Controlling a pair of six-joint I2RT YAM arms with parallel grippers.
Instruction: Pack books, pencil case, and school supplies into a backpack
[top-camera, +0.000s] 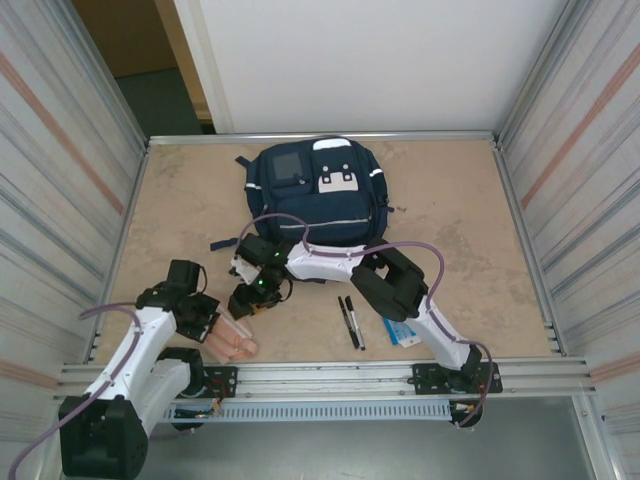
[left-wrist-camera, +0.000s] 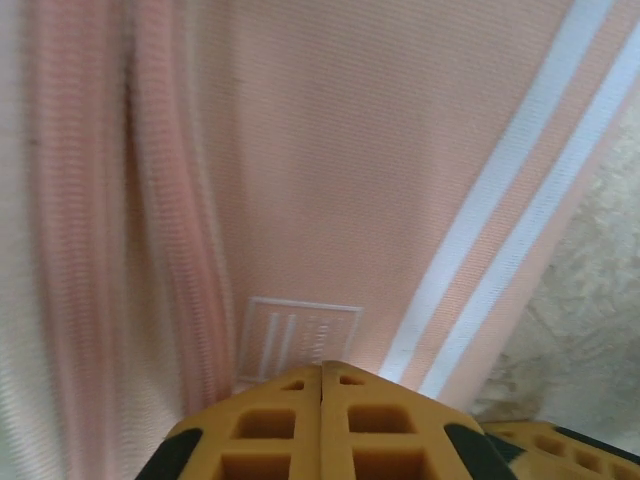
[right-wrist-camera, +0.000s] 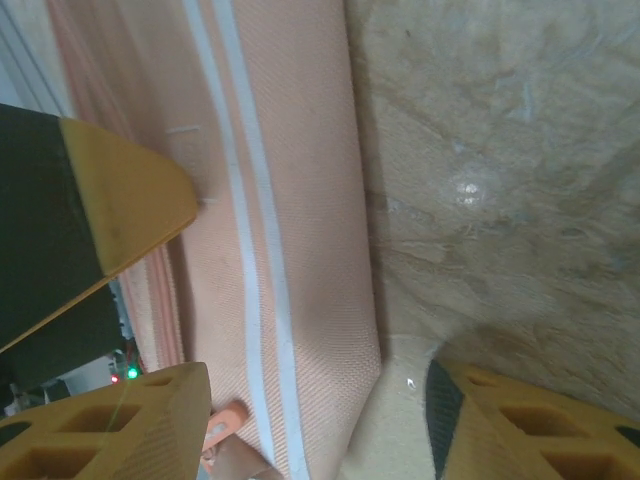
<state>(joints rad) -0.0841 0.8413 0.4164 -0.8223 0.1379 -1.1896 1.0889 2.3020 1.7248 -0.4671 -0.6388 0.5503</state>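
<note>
The salmon-pink pencil case (top-camera: 238, 345) lies near the table's front edge, left of centre. My left gripper (left-wrist-camera: 322, 372) is shut, its yellow fingertips pressed together against the pouch (left-wrist-camera: 330, 170) beside a small white label; no fabric shows between them. My right gripper (right-wrist-camera: 320, 420) stands open over the pouch (right-wrist-camera: 310, 230), one finger (right-wrist-camera: 130, 425) on the striped fabric side, the other above bare table. From above, the right gripper (top-camera: 247, 298) sits just to the right of the left gripper (top-camera: 210, 320). The navy backpack (top-camera: 318, 190) lies at the back centre. The books are out of view.
Two black pens (top-camera: 350, 320) lie side by side right of the grippers. A blue-and-white box (top-camera: 402, 333) peeks out under the right arm. Metal walls (top-camera: 80, 200) close in both sides, and a rail (top-camera: 330, 375) runs along the front.
</note>
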